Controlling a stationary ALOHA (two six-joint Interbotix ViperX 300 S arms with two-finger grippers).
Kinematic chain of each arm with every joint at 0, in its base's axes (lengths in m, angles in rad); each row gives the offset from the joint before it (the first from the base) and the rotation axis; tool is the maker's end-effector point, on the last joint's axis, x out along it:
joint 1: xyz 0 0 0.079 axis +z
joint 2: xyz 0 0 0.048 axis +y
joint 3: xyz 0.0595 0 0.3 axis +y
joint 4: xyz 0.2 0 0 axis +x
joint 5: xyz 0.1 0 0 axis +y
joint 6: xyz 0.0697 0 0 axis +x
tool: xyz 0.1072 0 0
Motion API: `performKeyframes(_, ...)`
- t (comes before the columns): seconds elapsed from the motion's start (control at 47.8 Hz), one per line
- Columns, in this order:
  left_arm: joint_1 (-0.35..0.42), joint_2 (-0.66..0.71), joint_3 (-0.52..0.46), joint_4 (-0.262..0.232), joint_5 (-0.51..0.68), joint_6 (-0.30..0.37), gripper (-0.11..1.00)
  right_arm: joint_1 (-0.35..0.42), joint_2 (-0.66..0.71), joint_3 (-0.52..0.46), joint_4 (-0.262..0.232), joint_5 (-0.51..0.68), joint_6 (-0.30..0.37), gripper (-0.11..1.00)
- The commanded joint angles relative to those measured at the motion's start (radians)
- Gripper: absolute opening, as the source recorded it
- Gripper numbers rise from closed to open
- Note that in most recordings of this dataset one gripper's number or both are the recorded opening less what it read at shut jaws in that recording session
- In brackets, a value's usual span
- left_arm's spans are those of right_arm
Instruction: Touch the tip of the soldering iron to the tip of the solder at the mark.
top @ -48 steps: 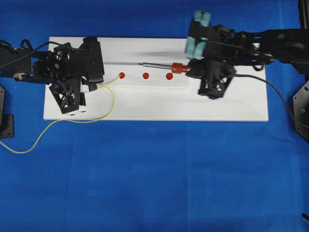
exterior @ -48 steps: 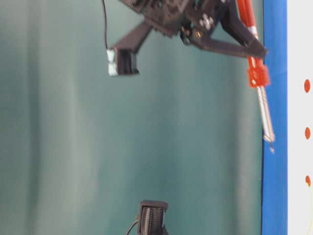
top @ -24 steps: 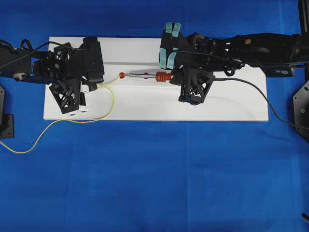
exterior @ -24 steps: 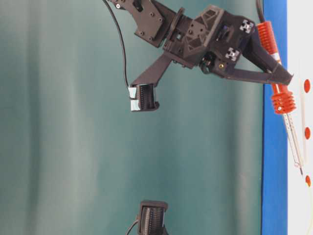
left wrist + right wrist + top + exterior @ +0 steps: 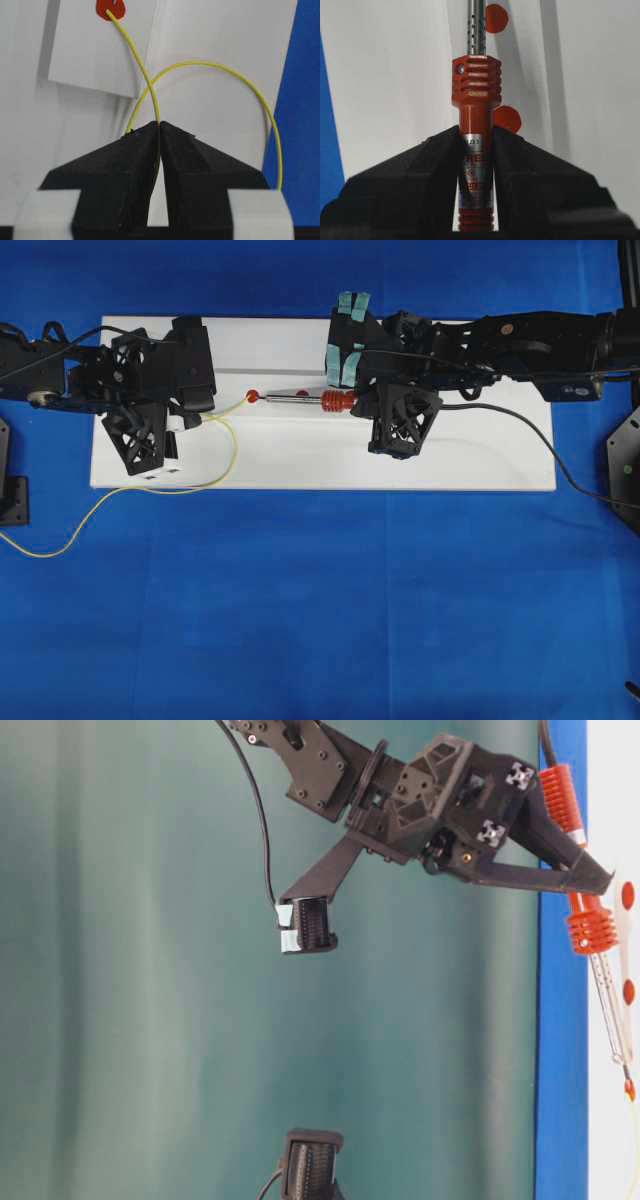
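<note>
Since a second ago the right claw (image 5: 352,400), pinching the stiff iron (image 5: 300,397) by its handle, has reached the leftmost mark (image 5: 252,396). Left claw (image 5: 159,131) pinches the soft solder (image 5: 142,75) near its tip, likely limiting droop.

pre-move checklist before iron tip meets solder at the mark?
1. Left end effector shut on solder: ok.
2. Solder's free end on the red mark: ok.
3. Right end effector shut on iron, handle clamped: ok.
4. Iron shaft pointing along the row of dots toward that mark: ok.
5. Iron tip touching solder tip: cannot tell; close at table level, overhead too coarse.
6. Black cord trailing off the white board, away from the dots: ok.
</note>
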Motion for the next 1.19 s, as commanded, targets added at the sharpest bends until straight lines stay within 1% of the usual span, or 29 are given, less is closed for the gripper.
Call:
performKeyframes(0.0,0.005,-0.008,-0.021,0.002,-0.005,0.002,0.02,-0.002,-0.011,-0.028,-0.003,-0.008,-0.002,0.06)
performKeyframes(0.314,0.003,0.005,-0.04,0.002,0.0,0.006,0.02,-0.002,-0.011,-0.029,-0.003,-0.006,-0.002,0.06)
performKeyframes(1.171,0.003,0.005,-0.04,0.002,0.011,0.003,0.02,-0.002,-0.011,-0.029,-0.006,-0.006,-0.002,0.06)
